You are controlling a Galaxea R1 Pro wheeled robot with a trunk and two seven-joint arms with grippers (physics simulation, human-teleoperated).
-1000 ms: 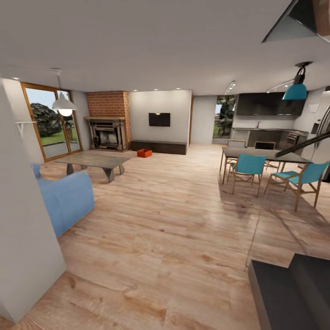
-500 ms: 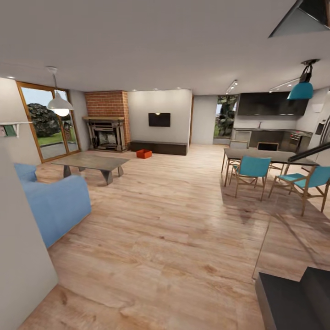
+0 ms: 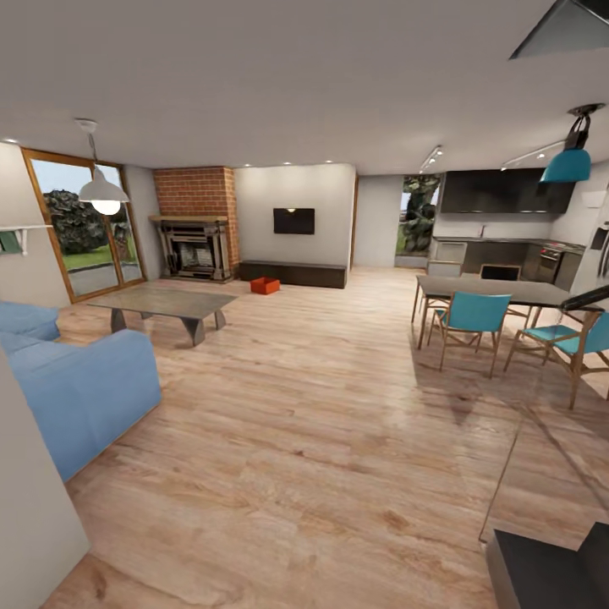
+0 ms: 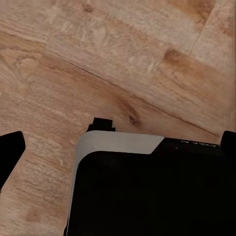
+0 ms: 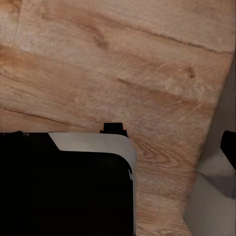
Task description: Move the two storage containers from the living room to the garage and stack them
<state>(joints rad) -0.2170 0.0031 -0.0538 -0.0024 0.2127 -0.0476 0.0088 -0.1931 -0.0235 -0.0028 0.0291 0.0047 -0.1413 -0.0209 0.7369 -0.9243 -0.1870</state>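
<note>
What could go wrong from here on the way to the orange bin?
The coffee table and the blue sofa crowd the left side of the route to the storage container; the base could clip them. The container sits close to the low dark cabinet, which may leave little room for the arms.

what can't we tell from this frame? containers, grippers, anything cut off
- Container: head view, a far orange-red spot on the floor by the dark low cabinet; too small to tell whether it is one bin or two.
- Left gripper: left wrist view, two dark fingertips cut by the edges, wide apart; looks open.
- Right gripper: right wrist view, one dark fingertip at the edge; state unclear.
- Sofa: cut off by the near wall.
</note>
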